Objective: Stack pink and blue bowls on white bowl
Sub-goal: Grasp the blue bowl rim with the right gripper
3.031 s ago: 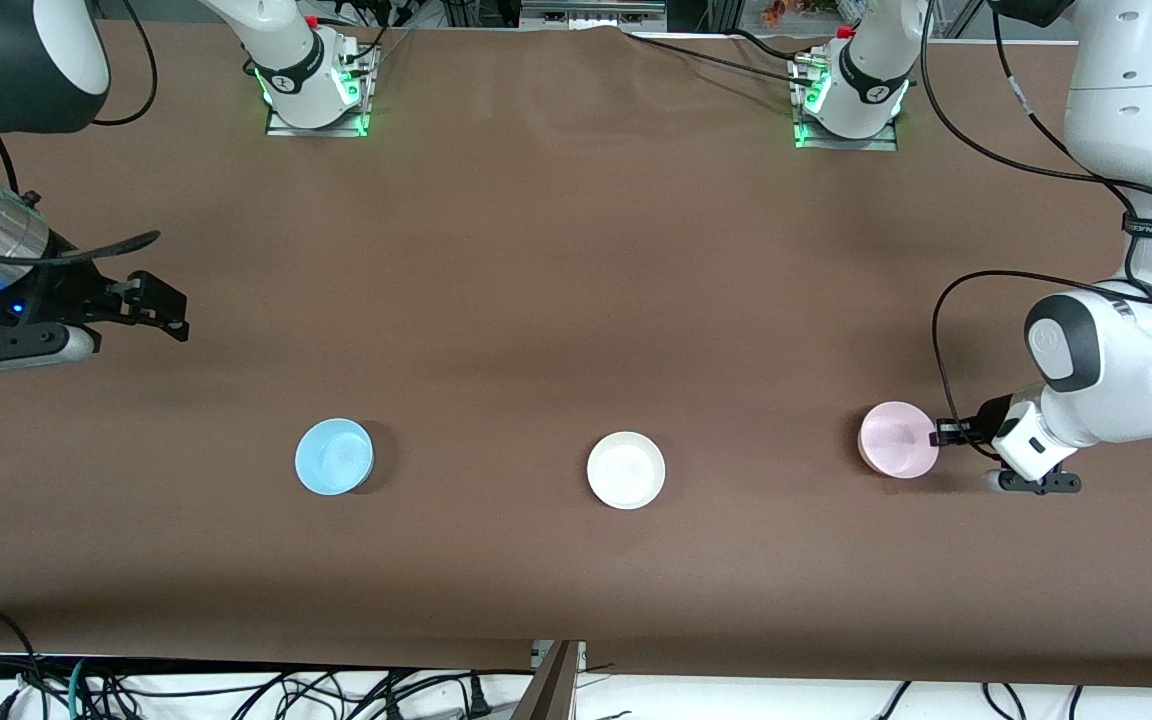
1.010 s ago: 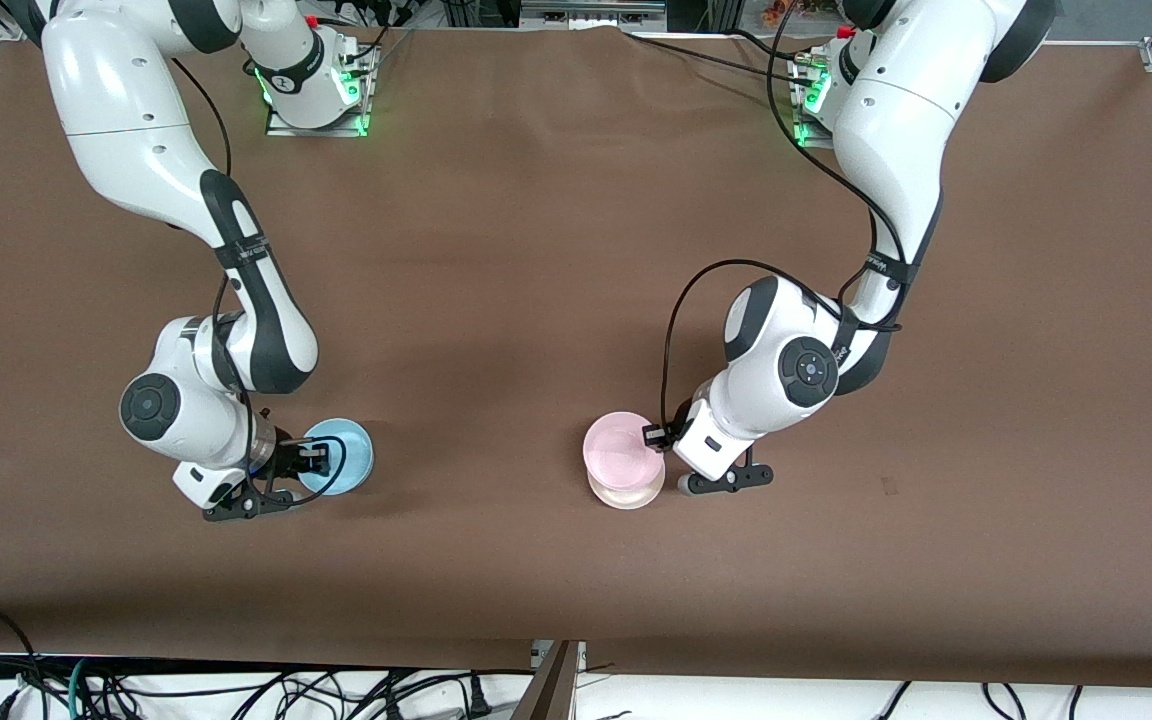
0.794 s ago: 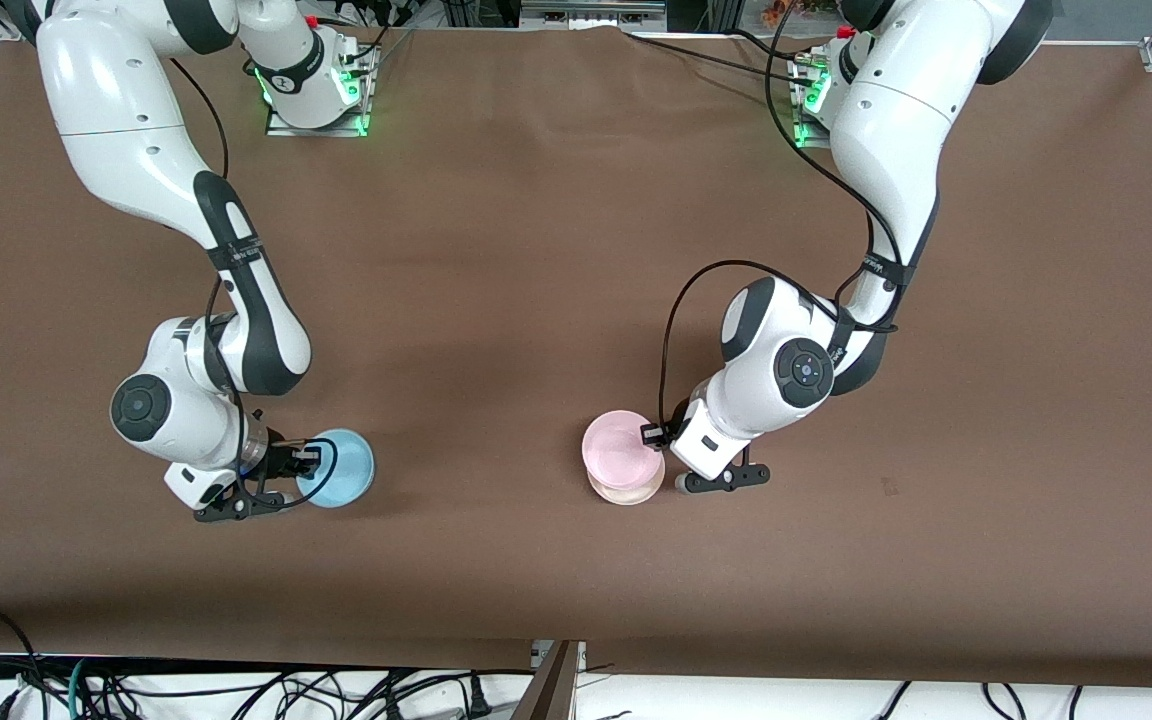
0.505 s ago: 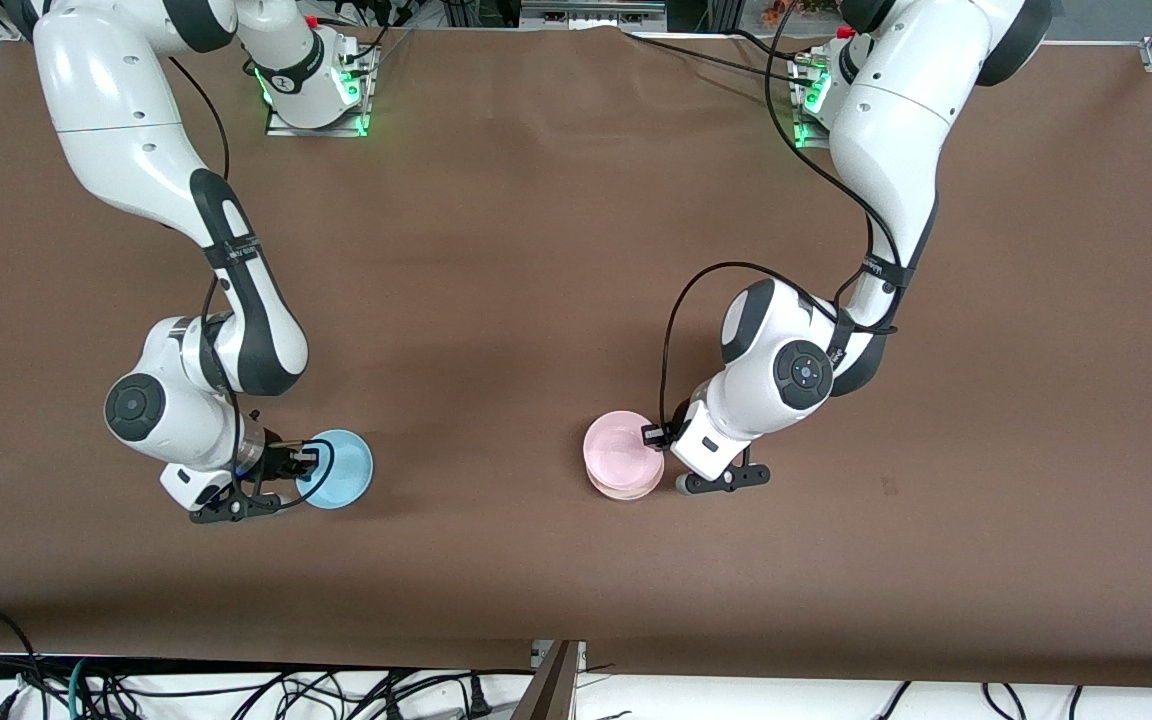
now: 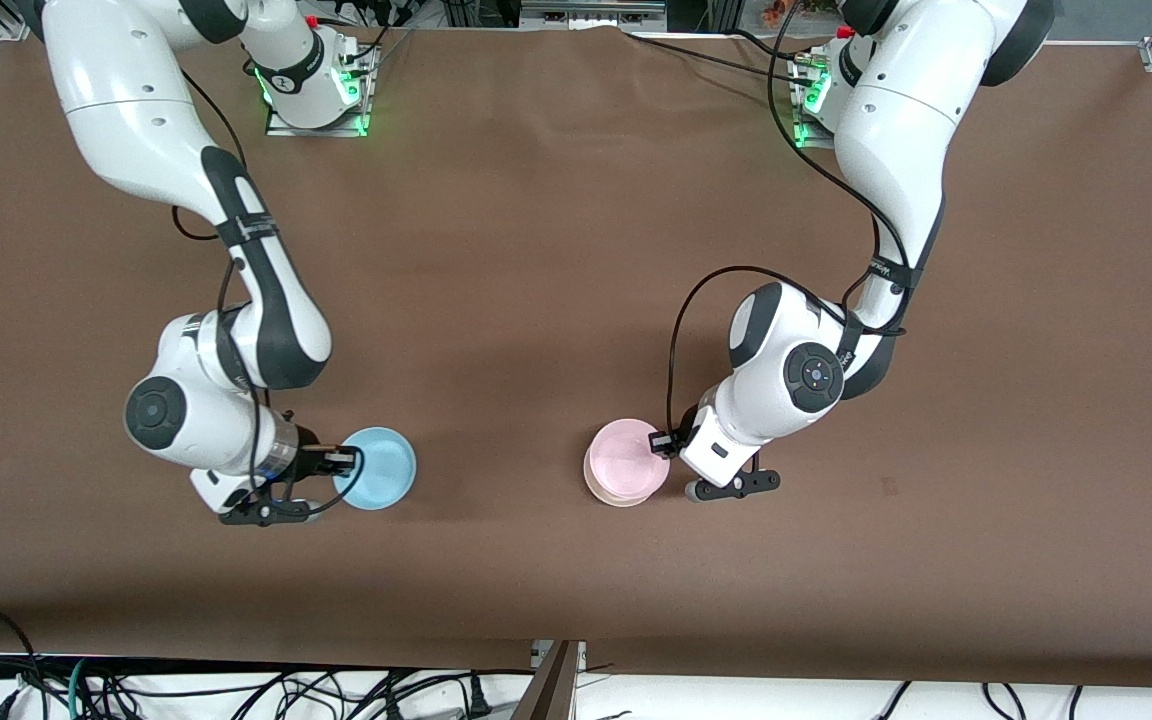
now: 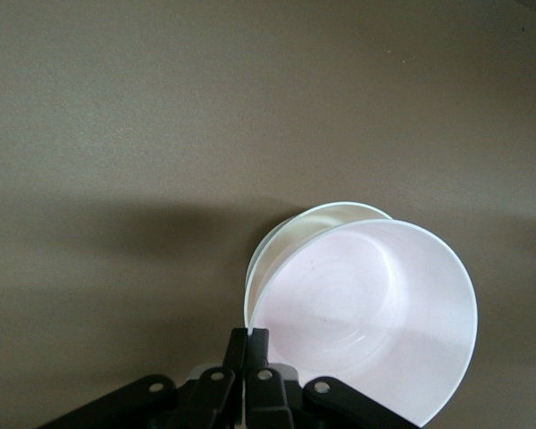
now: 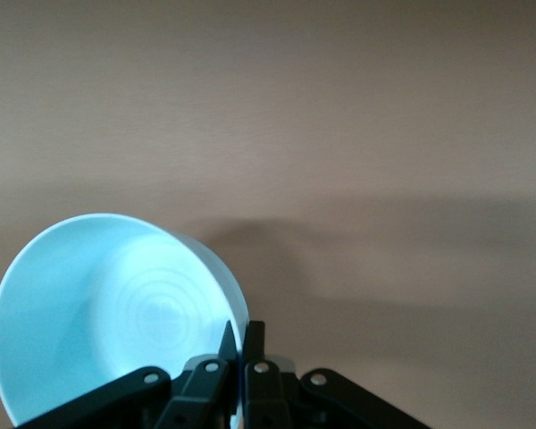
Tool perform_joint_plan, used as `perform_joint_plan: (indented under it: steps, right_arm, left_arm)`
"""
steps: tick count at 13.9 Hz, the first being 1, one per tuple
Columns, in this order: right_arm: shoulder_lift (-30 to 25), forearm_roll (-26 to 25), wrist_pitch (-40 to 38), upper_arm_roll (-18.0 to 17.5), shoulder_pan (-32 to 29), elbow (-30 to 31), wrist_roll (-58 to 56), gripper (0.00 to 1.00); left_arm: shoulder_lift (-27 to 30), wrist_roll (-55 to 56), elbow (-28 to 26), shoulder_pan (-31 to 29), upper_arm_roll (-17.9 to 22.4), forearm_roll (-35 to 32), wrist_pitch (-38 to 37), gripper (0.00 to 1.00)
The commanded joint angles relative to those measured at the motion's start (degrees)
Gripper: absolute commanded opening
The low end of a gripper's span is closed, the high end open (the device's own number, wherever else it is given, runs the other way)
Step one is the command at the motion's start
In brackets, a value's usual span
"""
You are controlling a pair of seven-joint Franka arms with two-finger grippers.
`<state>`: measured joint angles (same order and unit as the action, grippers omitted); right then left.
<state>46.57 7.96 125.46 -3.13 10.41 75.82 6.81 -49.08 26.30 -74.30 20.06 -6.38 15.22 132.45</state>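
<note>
The pink bowl (image 5: 626, 462) rests, slightly tilted, on the white bowl (image 5: 618, 498), of which only a crescent of rim shows. My left gripper (image 5: 658, 443) is shut on the pink bowl's rim on the side toward the left arm's end. In the left wrist view the fingertips (image 6: 259, 336) pinch the pink bowl (image 6: 366, 313), and the white bowl's rim (image 6: 313, 219) peeks out past it. The blue bowl (image 5: 376, 468) hangs tilted just above the table, with my right gripper (image 5: 342, 462) shut on its rim. In the right wrist view the right gripper (image 7: 242, 332) clamps the blue bowl (image 7: 116, 304).
The brown table (image 5: 536, 300) stretches bare between the two bowls. Both arm bases (image 5: 316, 90) stand at the edge farthest from the front camera. Loose cables (image 5: 236, 690) lie below the table's near edge.
My right gripper has shut on the blue bowl and carried it a little toward the white bowl. The pink bowl has moved across onto the white bowl, still in the left gripper.
</note>
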Motion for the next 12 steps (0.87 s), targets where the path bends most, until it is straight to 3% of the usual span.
perform_joint_plan:
  steps: [1,11,12]
  right_arm:
    - [-0.5,0.4,-0.8,-0.1,0.2,0.1,1.4,0.0]
    - [-0.3,-0.2,-0.7,0.2,-0.3,0.1,0.5,0.0]
    - [-0.3,-0.2,-0.6,0.2,-0.3,0.1,0.5,0.0]
  left_arm:
    - [-1.9,1.1,2.7,0.2,0.1,-1.3,0.7,0.0]
    - [-3.5,1.1,3.2,0.2,0.8,-1.3,2.6,0.01]
    - [-3.0,1.4,3.2,0.2,0.8,-1.3,2.4,0.24]
